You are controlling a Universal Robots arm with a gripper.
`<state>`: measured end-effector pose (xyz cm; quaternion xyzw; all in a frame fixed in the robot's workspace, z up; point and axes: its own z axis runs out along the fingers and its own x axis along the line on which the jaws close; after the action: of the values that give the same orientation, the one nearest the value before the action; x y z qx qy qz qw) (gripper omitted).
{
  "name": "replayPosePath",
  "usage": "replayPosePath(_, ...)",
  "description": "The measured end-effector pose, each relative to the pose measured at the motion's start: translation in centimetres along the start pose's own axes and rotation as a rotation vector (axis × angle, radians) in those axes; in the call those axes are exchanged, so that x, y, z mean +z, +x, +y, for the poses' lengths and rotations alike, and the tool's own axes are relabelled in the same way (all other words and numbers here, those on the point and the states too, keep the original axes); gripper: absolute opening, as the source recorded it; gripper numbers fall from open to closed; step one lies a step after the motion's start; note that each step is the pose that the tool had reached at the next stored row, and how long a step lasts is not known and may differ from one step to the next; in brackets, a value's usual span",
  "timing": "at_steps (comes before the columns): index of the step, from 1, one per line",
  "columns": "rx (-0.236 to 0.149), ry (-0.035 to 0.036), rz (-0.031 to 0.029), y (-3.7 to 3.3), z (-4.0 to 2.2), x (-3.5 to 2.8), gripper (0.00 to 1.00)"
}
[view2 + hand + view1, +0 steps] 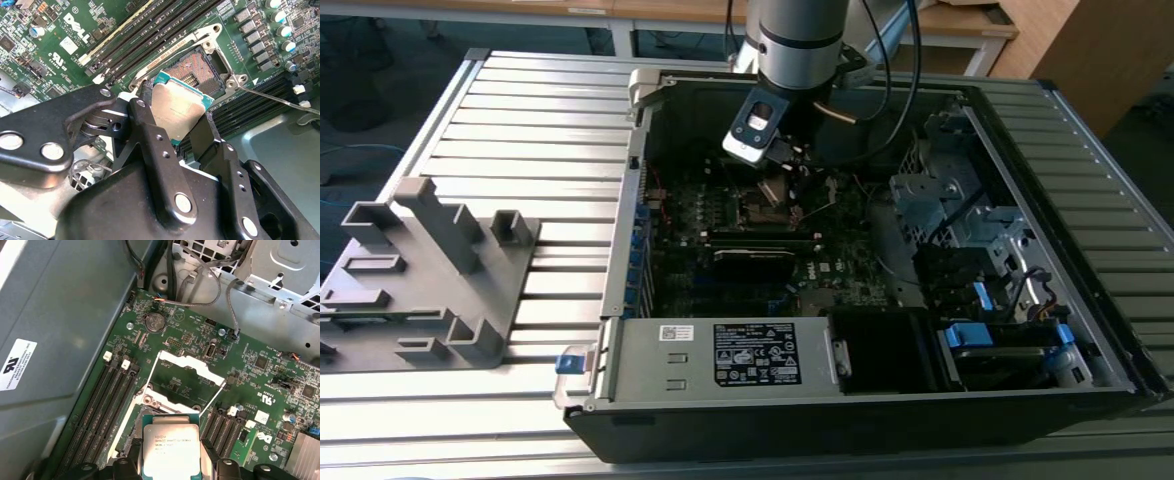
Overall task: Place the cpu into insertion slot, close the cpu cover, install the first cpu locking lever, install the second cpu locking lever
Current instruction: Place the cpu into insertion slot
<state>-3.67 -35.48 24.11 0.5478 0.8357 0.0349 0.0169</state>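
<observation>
**Robot arm holds a processor chip over an open motherboard socket**

A metal-slatted counter (520, 120) carries an open black desktop computer case (630, 250). At the exterior view's left, well apart from the case, sits a grey moulded plastic fixture (427, 270).

Inside the case lies a green motherboard (250, 340), with long narrow black memory slots (150, 35) beside the socket, bare metal drive bays, and a labelled silver box along the near wall.

The arm reaches down into the case. Its black two-fingered pincer (175, 120) is clamped on the cpu (177, 112), a small flat square chip with a dull grey metal top and a thin green edge. One finger presses each of two opposite sides.

The chip hangs just above the insertion slot (200, 70), a small square socket with a thin metal rim. It looks tilted and not yet seated. The slot is empty, and its coppery contact field is exposed.

In the first wrist view the cpu cover (192, 365), a silvery square frame with a window, stands swung open on the far side of the chip (171, 450). Two thin wire levers (152, 372) are raised beside it.

The chip is probably light, stiff and smooth. Its edges are the safe place to hold it, as the pincer does now. The socket's contacts look delicate, so a skewed landing could bend them.
</observation>
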Motion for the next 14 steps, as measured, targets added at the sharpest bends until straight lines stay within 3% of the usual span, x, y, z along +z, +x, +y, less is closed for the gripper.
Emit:
replayPosePath(4, 0.013, -0.0002, -0.001, 0.01, 0.0, 0.02, 0.54)
replayPosePath(7, 0.065, -0.0006, -0.005, 0.0, -0.01, 0.09, 0.54)
replayPosePath(14, 0.076, -0.0007, -0.006, 0.0, -0.01, 0.1, 0.54)
